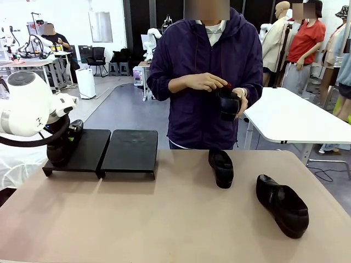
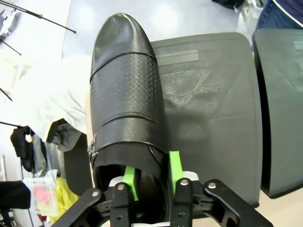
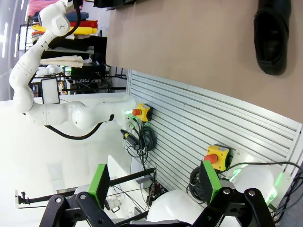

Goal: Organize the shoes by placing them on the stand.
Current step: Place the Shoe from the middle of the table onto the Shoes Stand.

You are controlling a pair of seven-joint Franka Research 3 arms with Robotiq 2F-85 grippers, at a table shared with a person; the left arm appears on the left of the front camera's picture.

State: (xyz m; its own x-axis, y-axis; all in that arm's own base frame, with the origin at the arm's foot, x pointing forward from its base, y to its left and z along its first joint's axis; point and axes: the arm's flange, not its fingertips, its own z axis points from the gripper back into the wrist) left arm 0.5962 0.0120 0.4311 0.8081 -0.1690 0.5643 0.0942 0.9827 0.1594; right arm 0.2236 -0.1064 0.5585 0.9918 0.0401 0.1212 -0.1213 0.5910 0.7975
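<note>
My left gripper point(image 2: 151, 172) is opening at the side wall of a black shoe point(image 2: 125, 94), one green pad inside the opening and one outside. That shoe point(image 1: 73, 132) is over the left part of the left stand platform point(image 2: 208, 109), toe pointing past its far edge; I cannot tell if it touches. The left gripper point(image 1: 58, 150) is at that platform point(image 1: 88, 152). The second platform point(image 1: 131, 151) is bare. Two more shoes point(image 1: 221, 167) point(image 1: 282, 205) lie on the table. The person holds a fourth shoe point(image 1: 228, 104). My right gripper point(image 3: 154, 182) is open, off the table.
The tan tabletop point(image 1: 137, 219) stretches wide between the platforms and the loose shoes. In the right wrist view one shoe point(image 3: 271, 35) lies near the table's edge, above the slatted base wall point(image 3: 199, 123). A white table point(image 1: 290, 115) stands behind at right.
</note>
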